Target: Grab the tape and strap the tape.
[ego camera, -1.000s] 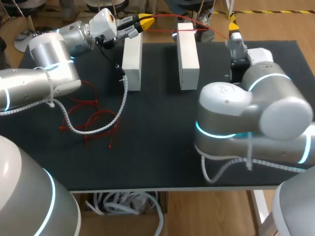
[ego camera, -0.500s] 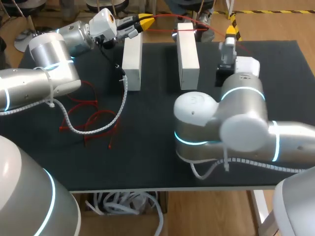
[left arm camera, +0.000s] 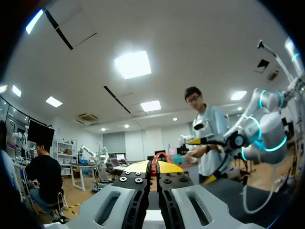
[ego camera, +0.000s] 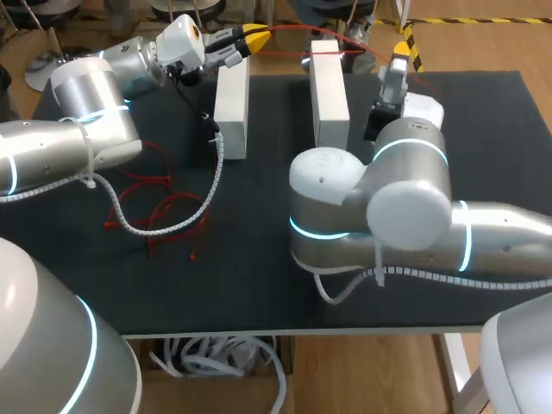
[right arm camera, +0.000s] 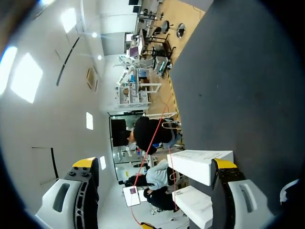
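A thin red tape (ego camera: pixel 293 29) runs from my left gripper (ego camera: pixel 252 38) over the far end of the right white block (ego camera: pixel 329 97) and on past it. The left gripper is shut on the tape's end beyond the far end of the left white block (ego camera: pixel 231 110). In the left wrist view the tape (left arm camera: pixel 155 158) shows as a red loop pinched between the yellow tips of that gripper (left arm camera: pixel 152 167). My right gripper (ego camera: pixel 401 52) is open, near the table's far edge just right of the right block. In its wrist view the right gripper (right arm camera: pixel 155 164) holds nothing, with the block (right arm camera: pixel 200 165) against one finger and the tape (right arm camera: pixel 153 136) ahead.
Several loose red tapes (ego camera: pixel 160 208) lie on the black mat (ego camera: pixel 250 276) at the left. My left arm's white coiled cable (ego camera: pixel 210 184) hangs across them. My right arm's bulky elbow (ego camera: pixel 379 207) covers the mat's middle right.
My right arm has swung left, bringing its open gripper closer to the right block and the tape. The left arm and the tape have not moved.
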Tool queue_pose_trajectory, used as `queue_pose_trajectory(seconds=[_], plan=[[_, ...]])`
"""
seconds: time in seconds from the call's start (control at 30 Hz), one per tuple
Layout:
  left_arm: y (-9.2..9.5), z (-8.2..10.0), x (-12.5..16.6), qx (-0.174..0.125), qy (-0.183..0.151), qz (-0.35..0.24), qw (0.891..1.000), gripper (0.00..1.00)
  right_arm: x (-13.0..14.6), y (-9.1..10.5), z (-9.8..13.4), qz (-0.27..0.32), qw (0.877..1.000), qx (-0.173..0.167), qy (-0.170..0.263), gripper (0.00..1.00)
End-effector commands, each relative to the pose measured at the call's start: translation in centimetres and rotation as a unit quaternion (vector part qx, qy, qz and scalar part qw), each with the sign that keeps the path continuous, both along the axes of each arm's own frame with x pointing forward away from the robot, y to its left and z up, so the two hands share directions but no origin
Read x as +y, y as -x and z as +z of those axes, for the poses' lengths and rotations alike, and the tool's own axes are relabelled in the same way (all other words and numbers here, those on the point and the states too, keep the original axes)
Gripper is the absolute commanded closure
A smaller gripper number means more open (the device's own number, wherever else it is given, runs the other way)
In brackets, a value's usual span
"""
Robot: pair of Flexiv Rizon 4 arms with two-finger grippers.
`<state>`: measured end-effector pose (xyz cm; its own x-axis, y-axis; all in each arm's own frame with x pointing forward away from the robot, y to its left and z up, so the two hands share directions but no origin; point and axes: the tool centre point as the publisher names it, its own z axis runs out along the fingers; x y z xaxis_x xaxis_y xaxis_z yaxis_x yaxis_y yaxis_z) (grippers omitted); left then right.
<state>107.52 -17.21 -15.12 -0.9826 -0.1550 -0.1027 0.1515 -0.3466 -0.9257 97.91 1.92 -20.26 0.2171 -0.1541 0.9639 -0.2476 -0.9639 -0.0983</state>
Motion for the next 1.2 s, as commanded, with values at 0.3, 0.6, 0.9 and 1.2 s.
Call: queue_pose_trajectory(seconds=[0.3,0.6,0.9,1.2], plan=[[0.0,-0.1,-0.1,-0.001,0.001,0.001,1.0,1.0,-1.9,-3.8,0.0,-0.004,0.998,-0.058,-0.037,0.0],[0.0,-0.1,-0.1,-0.001,0.001,0.001,1.0,1.0,-1.7,-6.3,-0.1,-0.011,0.996,-0.068,-0.056,0.0],[0.0,-0.1,-0.1,-0.001,0.001,0.001,1.0,1.0,-3.1,-7.7,0.7,0.004,0.995,-0.078,-0.066,0.0],[0.0,-0.1,-0.1,-0.001,0.001,0.001,1.0,1.0,-4.3,-8.2,1.0,0.015,0.995,-0.075,-0.065,0.04]])
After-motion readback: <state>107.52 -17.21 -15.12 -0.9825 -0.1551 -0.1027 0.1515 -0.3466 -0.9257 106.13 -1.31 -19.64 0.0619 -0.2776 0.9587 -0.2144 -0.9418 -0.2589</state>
